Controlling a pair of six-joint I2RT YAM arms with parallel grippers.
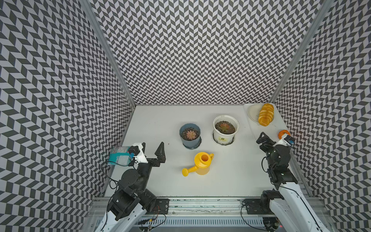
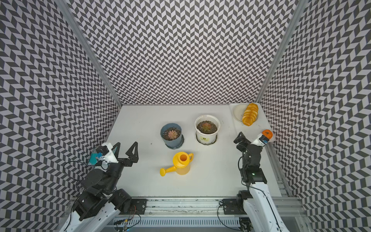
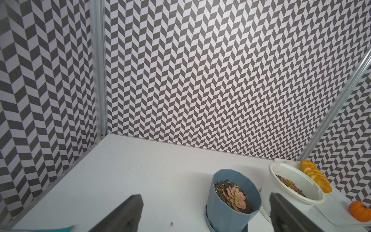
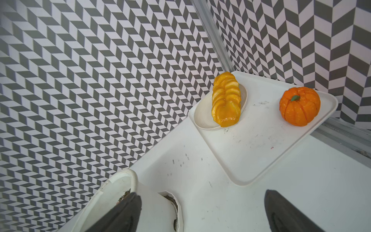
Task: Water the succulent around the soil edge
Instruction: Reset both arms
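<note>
Centre frame, succulent (image 1: 190, 135) sits in its pot, can (image 1: 201, 163) just below; both my grippers (image 1: 153, 149) (image 1: 264, 140) spread, empty. Can looks light, stiff plastic; I'd grab its handle.

Top views: stereo pair, high above front edge of white bench (image 1: 230, 180), looking down and toward the chevron back wall; both show the whole bench, both arms.
Left wrist cam: low, near bench, faces back wall; dark fingers (image 3: 128, 213) in foreground; close on pale pink succulent in blue-grey plastic pot (image 3: 235, 195).
Right wrist cam: low, faces far right corner; close on white plastic tray (image 4: 251, 152).
Shared by wrist views: round white plastic pot (image 4: 120, 190), glossy orange toy bread loaf (image 3: 316, 175).
</note>
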